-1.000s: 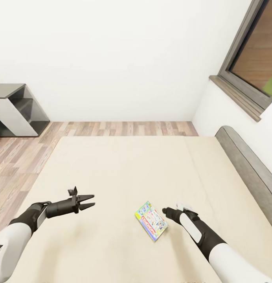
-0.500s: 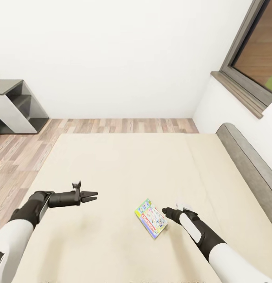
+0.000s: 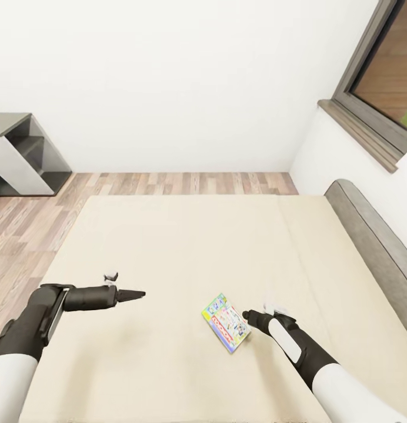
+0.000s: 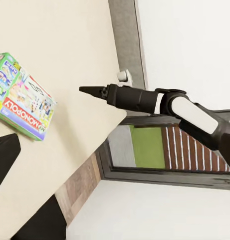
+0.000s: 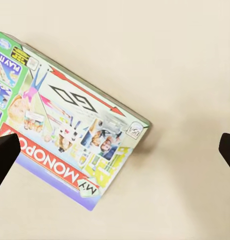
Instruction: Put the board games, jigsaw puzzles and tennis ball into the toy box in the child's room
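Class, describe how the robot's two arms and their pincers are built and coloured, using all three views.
Both arms have glossy white upper segments joined to black forearms, with a white panel set into the right forearm. Each tapers to a slim black pincer: the left pincer ends in pointed dark fingers, and the right pincer has a small pale grey block mounted near its wrist. No loose cables or lettering show.

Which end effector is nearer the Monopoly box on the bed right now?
Right. The right end effector sits just beside the Monopoly box, not touching; the left end effector is farther off across the mattress.
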`<state>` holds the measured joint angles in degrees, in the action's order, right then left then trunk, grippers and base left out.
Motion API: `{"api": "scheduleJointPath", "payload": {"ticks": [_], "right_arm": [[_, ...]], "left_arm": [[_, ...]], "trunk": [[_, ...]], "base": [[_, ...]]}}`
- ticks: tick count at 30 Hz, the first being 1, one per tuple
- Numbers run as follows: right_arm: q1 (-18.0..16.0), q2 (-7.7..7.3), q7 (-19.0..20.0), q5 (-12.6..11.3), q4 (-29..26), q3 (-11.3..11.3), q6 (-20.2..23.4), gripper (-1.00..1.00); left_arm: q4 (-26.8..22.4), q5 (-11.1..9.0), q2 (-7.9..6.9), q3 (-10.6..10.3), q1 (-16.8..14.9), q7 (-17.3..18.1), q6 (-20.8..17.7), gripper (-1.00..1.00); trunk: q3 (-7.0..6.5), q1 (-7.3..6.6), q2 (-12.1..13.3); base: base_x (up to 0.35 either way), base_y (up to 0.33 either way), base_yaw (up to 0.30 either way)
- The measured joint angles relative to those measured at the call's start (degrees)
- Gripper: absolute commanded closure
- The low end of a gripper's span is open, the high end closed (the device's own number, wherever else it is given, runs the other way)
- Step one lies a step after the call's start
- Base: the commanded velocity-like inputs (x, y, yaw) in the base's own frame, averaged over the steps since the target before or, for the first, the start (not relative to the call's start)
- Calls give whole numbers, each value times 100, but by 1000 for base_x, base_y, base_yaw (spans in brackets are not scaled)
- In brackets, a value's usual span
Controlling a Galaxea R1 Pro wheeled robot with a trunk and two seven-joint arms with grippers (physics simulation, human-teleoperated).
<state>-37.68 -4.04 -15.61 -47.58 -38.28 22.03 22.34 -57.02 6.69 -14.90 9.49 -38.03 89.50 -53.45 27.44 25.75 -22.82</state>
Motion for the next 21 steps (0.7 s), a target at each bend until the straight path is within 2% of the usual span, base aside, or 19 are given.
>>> {"api": "scheduleJointPath", "payload": {"ticks": [2, 6, 10, 21], "right_arm": [[1, 0, 0, -1, 0, 0, 0, -100], [-2, 0, 0, -1, 1, 0, 0, -100], [-4, 0, 0, -1, 1, 0, 0, -100], [-1, 0, 0, -1, 1, 0, 0, -100]], "left_arm": [[-598, -10, -2, 1, 240, -1, -233, -100], [-1400, -26, -7, 4, 560, -2, -407, -100], [-1862, -34, -9, 14, 756, -2, -509, -100], [-2134, -43, -14, 45, 881, -3, -562, -100]], "trunk": [[19, 0, 0], [57, 0, 0], [95, 0, 0], [199, 0, 0]], "base": [[0, 0, 0], [0, 0, 0], [0, 0, 0], [0, 0, 0]]}}
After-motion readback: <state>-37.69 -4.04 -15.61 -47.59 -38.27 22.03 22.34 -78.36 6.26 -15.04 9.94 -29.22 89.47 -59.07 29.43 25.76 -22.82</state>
